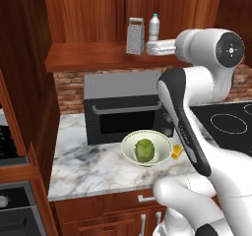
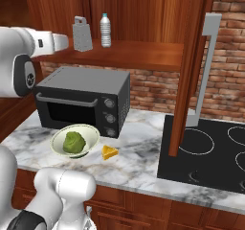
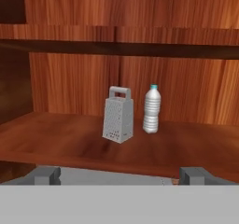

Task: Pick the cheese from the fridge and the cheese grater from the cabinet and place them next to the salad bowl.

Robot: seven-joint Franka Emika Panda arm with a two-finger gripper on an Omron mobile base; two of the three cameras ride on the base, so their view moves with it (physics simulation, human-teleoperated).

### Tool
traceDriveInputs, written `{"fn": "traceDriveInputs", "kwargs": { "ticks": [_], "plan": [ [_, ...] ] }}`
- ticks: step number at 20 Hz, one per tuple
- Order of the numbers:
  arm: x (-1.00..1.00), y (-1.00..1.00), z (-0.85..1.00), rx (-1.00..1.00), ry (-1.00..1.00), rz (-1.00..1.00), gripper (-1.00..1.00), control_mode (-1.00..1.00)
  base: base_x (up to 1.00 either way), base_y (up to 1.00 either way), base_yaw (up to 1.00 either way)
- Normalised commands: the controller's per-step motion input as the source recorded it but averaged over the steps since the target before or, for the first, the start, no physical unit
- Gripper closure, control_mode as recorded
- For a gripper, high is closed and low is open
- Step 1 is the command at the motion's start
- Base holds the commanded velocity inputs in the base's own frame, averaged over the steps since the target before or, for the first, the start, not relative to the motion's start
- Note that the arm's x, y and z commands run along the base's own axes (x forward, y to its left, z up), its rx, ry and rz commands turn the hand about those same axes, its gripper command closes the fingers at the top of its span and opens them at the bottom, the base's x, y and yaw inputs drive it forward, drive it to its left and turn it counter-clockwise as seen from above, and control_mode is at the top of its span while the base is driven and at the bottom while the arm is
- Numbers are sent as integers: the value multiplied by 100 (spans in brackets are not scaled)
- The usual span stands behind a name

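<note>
While the cheese (image 2: pixel 110 152) is already lying on the surface (image 2: pixel 143 162) just beside the salad bowl (image 2: pixel 75 141), the gripper (image 3: pixel 123 175) is hanging wide open and empty, facing the cheese grater (image 3: pixel 118 115) standing ahead of it, well apart, on the cabinet (image 3: pixel 70 141) shelf, not yet grasped

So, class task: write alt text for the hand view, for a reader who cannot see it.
A grey cheese grater stands upright on a reddish-brown cabinet shelf, with a clear water bottle just to its right. The open gripper faces them from in front of the shelf, holding nothing.
</note>
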Motion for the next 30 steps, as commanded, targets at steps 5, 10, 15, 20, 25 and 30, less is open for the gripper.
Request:
{"fn": "traceDriveInputs", "kwargs": {
  "ticks": [5, 10, 15, 20, 25, 30],
  "plan": [
    [53, 14, 0, 0, 0, 0, -100, -100, 0, 0, 0],
    [35, 2, 0, 0, 0, 0, -100, -100, 0, 0, 0],
    [8, 0, 0, 3, 2, 0, -100, -100, 0, 0, 0],
    [22, 0, -21, 2, 10, 0, -100, -100, 0, 0, 0],
    [30, 1, -7, 1, 4, 0, -100, -100, 0, 0, 0],
    [31, 2, 2, 0, 0, 0, -100, -100, 0, 0, 0]
  ]
}}
